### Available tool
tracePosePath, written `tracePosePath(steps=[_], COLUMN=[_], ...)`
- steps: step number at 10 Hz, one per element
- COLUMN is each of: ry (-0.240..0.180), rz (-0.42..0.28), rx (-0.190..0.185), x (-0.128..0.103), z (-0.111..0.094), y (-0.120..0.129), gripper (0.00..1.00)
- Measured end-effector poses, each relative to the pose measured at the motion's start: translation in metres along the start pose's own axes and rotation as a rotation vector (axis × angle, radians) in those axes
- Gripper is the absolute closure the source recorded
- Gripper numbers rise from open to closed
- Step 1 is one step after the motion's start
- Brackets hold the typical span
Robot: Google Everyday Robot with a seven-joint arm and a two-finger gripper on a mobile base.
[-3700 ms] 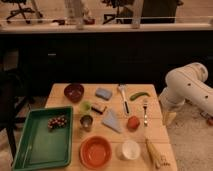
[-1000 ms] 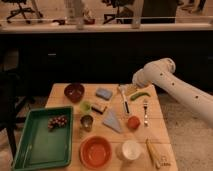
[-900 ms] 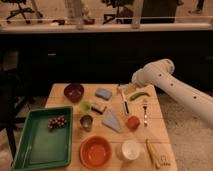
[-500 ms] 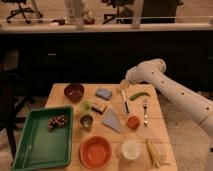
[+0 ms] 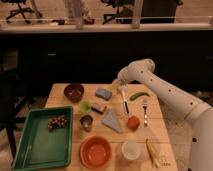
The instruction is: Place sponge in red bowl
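Approach step: gripper [image 5: 116, 86] hovers just right of sponge [image 5: 103, 93], open/closed can't tell; next, drop onto sponge, carry to red bowl [image 5: 95, 151] lower centre

Wooden table [image 5: 159, 129], green tray [image 5: 40, 145], red bowl [image 5: 96, 151], sponge [image 5: 103, 93], hand [image 5: 116, 86] over far edge

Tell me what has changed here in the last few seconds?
The arm swung in from the right side of the table, moving left along its back edge. The gripper now hangs just to the right of the sponge. Nothing on the table has been lifted or shifted: the sponge, the red bowl and the other things lie where they were.
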Motion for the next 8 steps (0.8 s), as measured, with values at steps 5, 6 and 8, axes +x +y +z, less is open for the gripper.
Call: tracePosePath(steps=[5, 6, 8], ry=[0.044, 0.057, 0.077], rz=[0.098, 0.105, 0.099], rx=[0.057, 0.048, 0.015], x=[-0.006, -0.006, -0.005], z=[0.043, 0.054, 0.071], y=[0.029, 0.034, 0.042], gripper=[0.2, 0.2, 0.2])
